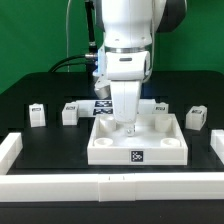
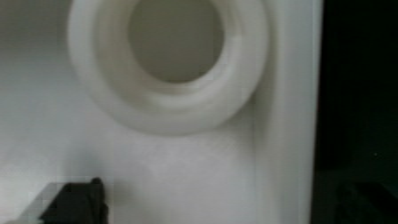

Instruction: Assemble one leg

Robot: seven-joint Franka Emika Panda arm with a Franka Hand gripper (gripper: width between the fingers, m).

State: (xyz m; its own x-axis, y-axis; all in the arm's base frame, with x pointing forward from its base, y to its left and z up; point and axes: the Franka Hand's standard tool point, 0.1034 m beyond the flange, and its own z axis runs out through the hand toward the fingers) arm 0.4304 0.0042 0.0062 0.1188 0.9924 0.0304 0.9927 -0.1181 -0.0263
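The large white panel (image 1: pixel 108 146) lies at the table's middle, with round sockets at its corners. My gripper (image 1: pixel 128 124) points straight down, very low over the panel's far part. In the wrist view one round socket (image 2: pixel 169 110) takes up the upper middle of the picture, very close. One dark fingertip (image 2: pixel 75 200) shows at the edge, and only white panel lies in my gripper's (image 2: pixel 205 205) gap; it holds nothing. Small white tagged legs stand apart on the table: two at the exterior view's left (image 1: pixel 37 115) (image 1: pixel 70 114), one behind the panel (image 1: pixel 160 107), one at the right (image 1: pixel 197 117).
The marker board (image 1: pixel 100 104) lies behind the panel, partly hidden by the arm. Long white rim bars lie along the front (image 1: pixel 110 186), the left (image 1: pixel 10 152) and the right (image 1: pixel 217 145). The table is black.
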